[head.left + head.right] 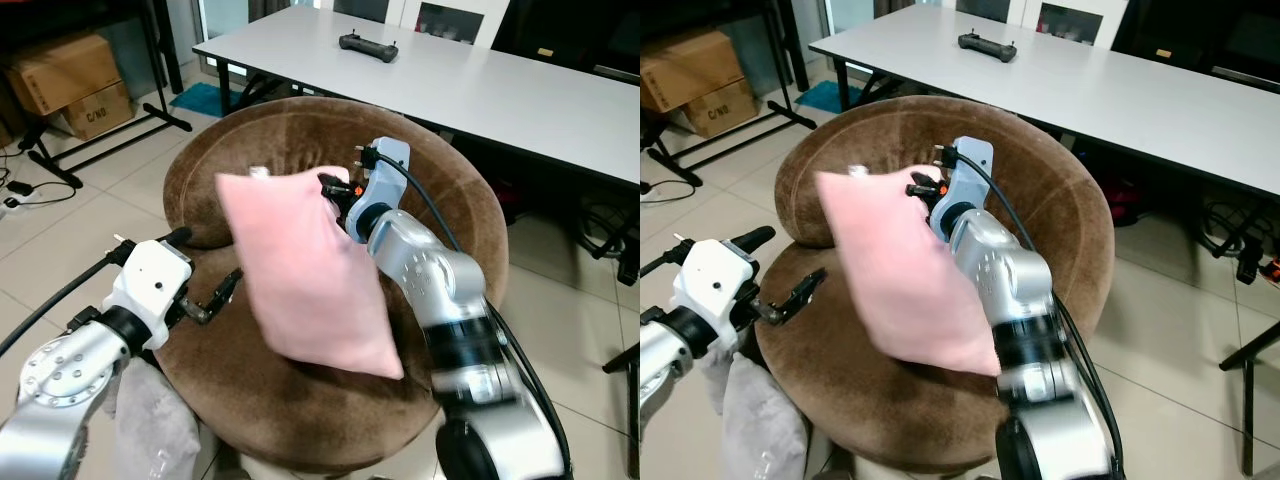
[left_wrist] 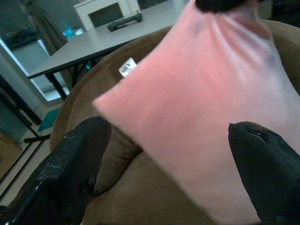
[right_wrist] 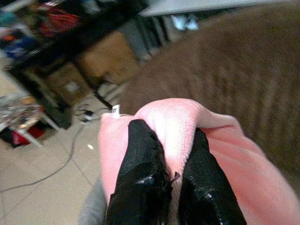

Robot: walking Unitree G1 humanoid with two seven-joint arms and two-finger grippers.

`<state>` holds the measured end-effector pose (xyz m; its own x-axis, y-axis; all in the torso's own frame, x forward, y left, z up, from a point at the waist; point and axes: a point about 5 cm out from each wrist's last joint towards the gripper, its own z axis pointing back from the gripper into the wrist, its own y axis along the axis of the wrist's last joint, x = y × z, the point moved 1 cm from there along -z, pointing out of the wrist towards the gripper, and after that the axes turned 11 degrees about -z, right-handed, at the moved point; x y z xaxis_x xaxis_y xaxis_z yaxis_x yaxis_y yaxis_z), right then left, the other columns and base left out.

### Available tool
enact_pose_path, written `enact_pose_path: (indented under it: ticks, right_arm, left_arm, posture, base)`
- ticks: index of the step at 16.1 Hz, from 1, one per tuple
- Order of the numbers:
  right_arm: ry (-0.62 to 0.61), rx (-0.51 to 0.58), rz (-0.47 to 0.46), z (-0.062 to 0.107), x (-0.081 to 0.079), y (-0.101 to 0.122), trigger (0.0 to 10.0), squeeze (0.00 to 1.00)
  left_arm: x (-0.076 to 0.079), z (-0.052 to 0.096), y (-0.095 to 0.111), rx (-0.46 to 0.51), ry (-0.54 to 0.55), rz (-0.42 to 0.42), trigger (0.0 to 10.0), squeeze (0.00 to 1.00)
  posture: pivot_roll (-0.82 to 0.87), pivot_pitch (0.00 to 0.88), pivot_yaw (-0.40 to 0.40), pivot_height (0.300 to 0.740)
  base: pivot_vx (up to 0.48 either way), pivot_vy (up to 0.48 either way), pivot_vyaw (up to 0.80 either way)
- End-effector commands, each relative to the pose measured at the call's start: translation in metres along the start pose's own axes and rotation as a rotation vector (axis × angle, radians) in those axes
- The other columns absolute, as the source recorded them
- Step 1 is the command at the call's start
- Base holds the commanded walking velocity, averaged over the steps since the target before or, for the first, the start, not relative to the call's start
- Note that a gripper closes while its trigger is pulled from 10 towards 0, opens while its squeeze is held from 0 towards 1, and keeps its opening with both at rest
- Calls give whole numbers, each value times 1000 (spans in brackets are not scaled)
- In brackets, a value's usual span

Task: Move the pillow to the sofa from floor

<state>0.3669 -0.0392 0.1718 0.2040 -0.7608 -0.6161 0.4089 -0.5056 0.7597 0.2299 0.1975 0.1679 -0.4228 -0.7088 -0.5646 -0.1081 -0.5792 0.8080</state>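
Pillow (image 1: pixel 305 275) pinched at top edge by right tool (image 3: pixel 169 157) — above sofa (image 1: pixel 440 190); left tool (image 2: pixel 164 183) wide beside.

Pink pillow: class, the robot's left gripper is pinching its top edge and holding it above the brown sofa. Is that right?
Not quite. The right gripper pinches the pink pillow above the brown sofa, as the right wrist view shows. The left gripper is open beside it.

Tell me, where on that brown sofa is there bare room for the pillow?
The sofa's seat is bare under the pink pillow, held by the right gripper. The left gripper crowds its left edge, open. The backrest curves behind.
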Motion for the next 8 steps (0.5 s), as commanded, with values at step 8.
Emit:
enact_pose_path:
  ticks: [8]
  right_arm:
    - [-465,201,-377,-2,105,37,10000,0]
  left_arm:
    - [11,6,1,-5,-95,16,10000,0]
  posture:
    - [143,0,-85,740]
  base:
    - [0,0,0]
